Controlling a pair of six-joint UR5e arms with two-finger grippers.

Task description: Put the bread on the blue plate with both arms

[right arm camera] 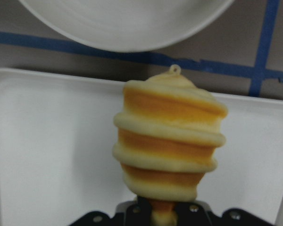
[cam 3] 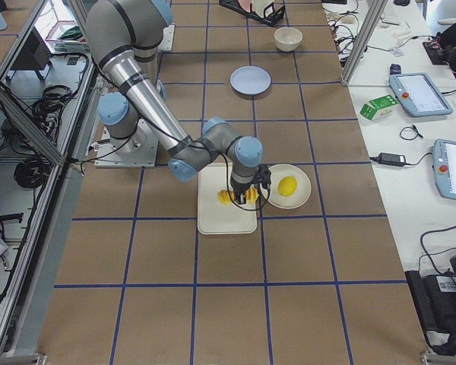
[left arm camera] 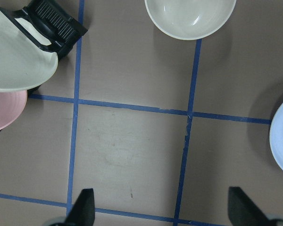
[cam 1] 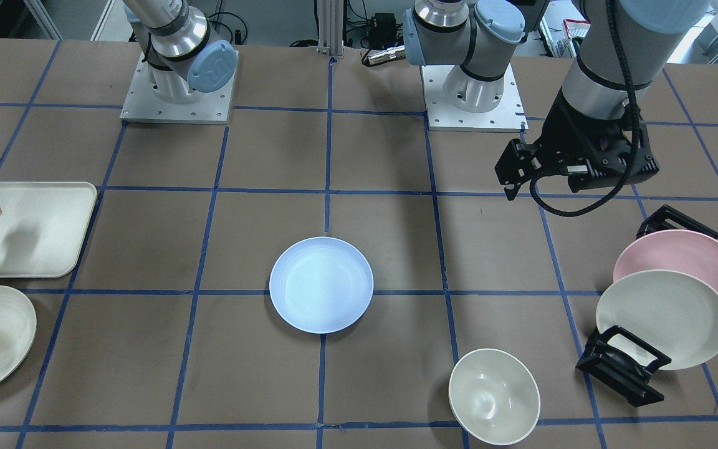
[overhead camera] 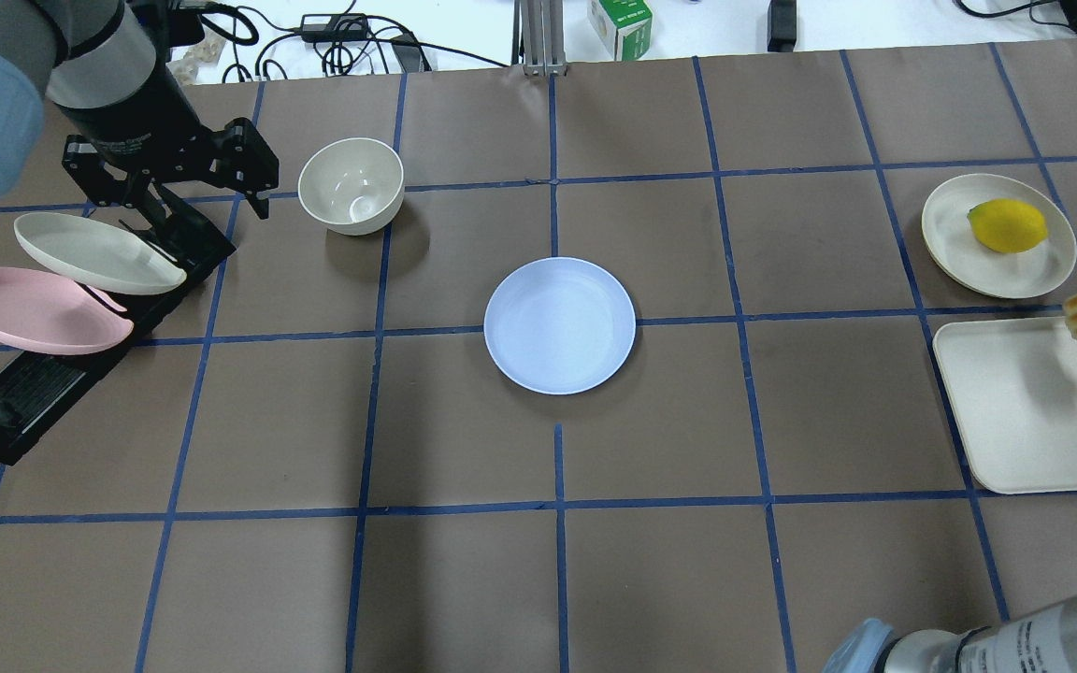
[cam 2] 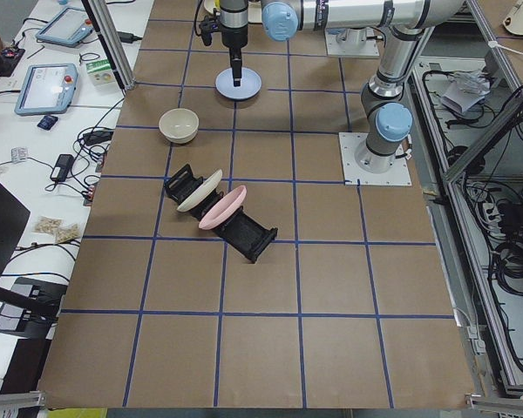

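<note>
One bread (right arm camera: 170, 141), partly hidden in right wrist view, edge-cropped overhead.

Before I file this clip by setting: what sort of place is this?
Probably a robotics lab: two arms bolted to a table gridded with blue tape, teach pendants and cables on the side bench.

Your table (overhead camera: 782, 421) is a brown surface gridded with blue tape lines (overhead camera: 221, 514), and the blue plate (overhead camera: 559, 325) lies flat at its middle, across two crossing lines. On the robot's left you have a cream bowl (overhead camera: 351, 185) upright, near a black dish rack (overhead camera: 24, 397); on its right a cream tray (overhead camera: 1015, 411) lies just beside a small cream plate (overhead camera: 950, 234). The right arm's base plate (cam 1: 177, 103) and the left arm's base plate (cam 1: 472, 100) sit along the robot's edge
</note>
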